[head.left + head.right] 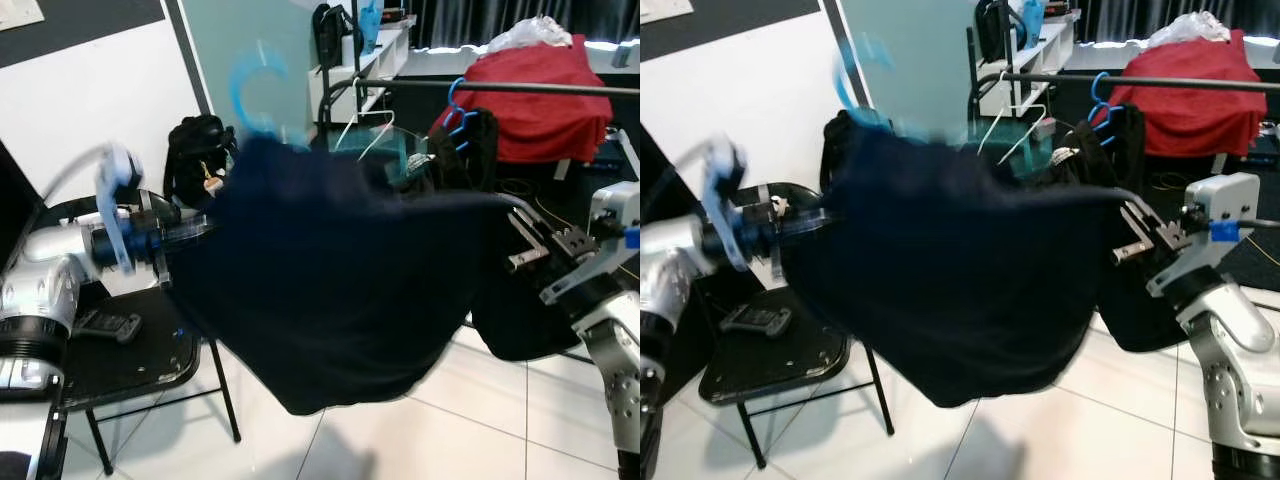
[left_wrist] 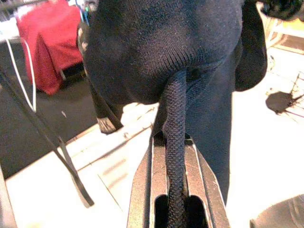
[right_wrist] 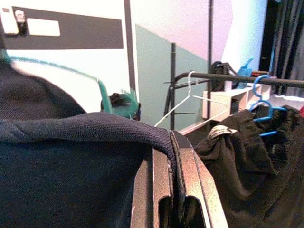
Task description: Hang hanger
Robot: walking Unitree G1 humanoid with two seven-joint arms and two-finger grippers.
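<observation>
The left gripper [image 2: 175, 190] has its two fingers pinched tight on a rolled hem of the navy knit sweater [image 1: 330, 290]; the cloth runs straight down between them. The right gripper [image 3: 175, 180] is likewise pressed together on the sweater's other edge, which folds over its fingertips. Between the two grippers the sweater hangs spread wide and sagging, held up in the air. Rising from the sweater's top edge, nearer the left gripper, is the blue hanger [image 1: 258, 95] hook (blurred, so its exact shape is unclear). Beyond the right gripper a dark clothes rail [image 1: 500, 88] carries a black garment [image 1: 465, 150] on another blue hanger, and a white wire hanger [image 3: 190, 99]. Below the left gripper stands a black folding chair [image 1: 770, 355] with a remote control [image 1: 755, 319] lying on its seat.
</observation>
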